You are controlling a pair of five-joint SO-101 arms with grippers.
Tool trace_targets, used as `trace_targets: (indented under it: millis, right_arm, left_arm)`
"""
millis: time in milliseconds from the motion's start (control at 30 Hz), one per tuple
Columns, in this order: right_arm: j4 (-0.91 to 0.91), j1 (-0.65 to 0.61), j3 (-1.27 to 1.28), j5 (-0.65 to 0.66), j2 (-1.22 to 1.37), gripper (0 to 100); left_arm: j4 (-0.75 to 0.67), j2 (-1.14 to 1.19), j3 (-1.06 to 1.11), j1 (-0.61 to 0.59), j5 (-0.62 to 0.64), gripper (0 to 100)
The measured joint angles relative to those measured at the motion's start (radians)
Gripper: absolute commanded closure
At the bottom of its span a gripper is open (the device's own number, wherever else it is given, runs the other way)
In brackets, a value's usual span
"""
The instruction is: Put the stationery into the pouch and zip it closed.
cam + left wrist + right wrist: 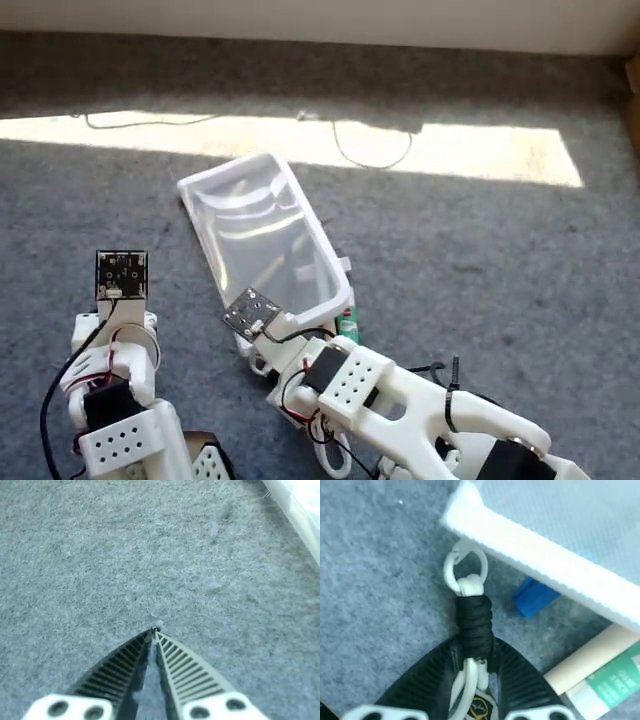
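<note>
The pouch point(265, 235) lies flat on the carpet point(500, 260). Right end effector point(476, 647): closing on the black-wrapped white cord at the pouch's near edge. Left end effector point(153, 630): closed and empty, over bare carpet beside the pouch. A glue stick point(600, 680) and a blue item point(532, 597) protrude at that near edge, so loading looks unfinished and zipping not yet done.
</note>
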Motion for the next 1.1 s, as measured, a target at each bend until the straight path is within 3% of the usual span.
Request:
trace_targets:
  millis: [200,433,767,1100]
  right_arm:
    - [0.08,0.0,-0.041,0.0,-0.061,99.3]
    - [0.161,0.051,-0.041,0.0,-0.295,99.3]
    - [0.193,0.078,-0.041,0.0,-0.516,99.3]
    - [0.193,0.163,-0.041,0.0,-0.677,99.3]
  left_arm:
    - [0.0,0.0,0.0,0.0,0.0,97]
    - [0.068,0.0,-0.049,0.0,0.002,75]
    - [0.302,-0.002,-0.239,0.15,0.097,74]
    - [0.322,-0.011,-0.348,0.189,0.106,74]
